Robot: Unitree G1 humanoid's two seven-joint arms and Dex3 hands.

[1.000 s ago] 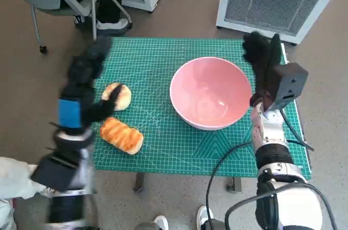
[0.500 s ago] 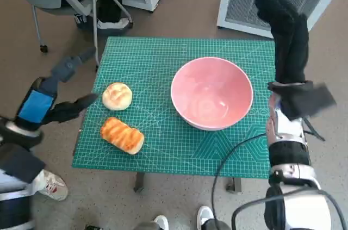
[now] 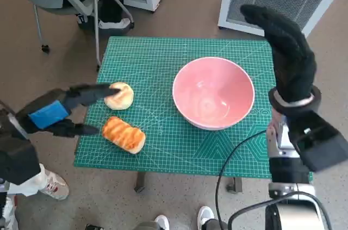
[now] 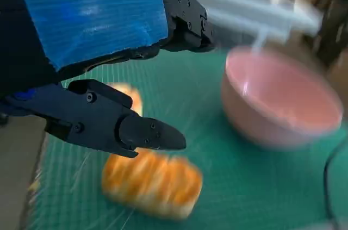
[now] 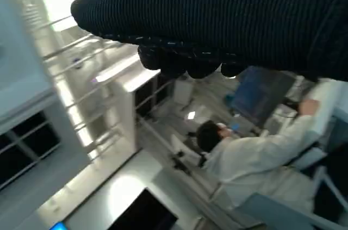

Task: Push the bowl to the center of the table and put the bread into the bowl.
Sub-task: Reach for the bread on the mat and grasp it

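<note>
Since a moment ago, the left hand [image 3: 51,115] has swung in beside the bread [image 3: 124,135], fingers apart, holding nothing. That striped loaf lies near the table's [image 3: 163,56] left edge; it looks soft and light, so grip its sides gently. Across the pink bowl [image 3: 213,93], the right hand [image 3: 285,50] is raised, empty.

surface [image 3: 163,56]: green cutting mat on top | pink bowl [image 3: 213,93]: 2 o'clock of centre | round bun [image 3: 120,95]: 9 o'clock | striped bread [image 3: 124,135]: 7 o'clock, near the bun, apart
</note>
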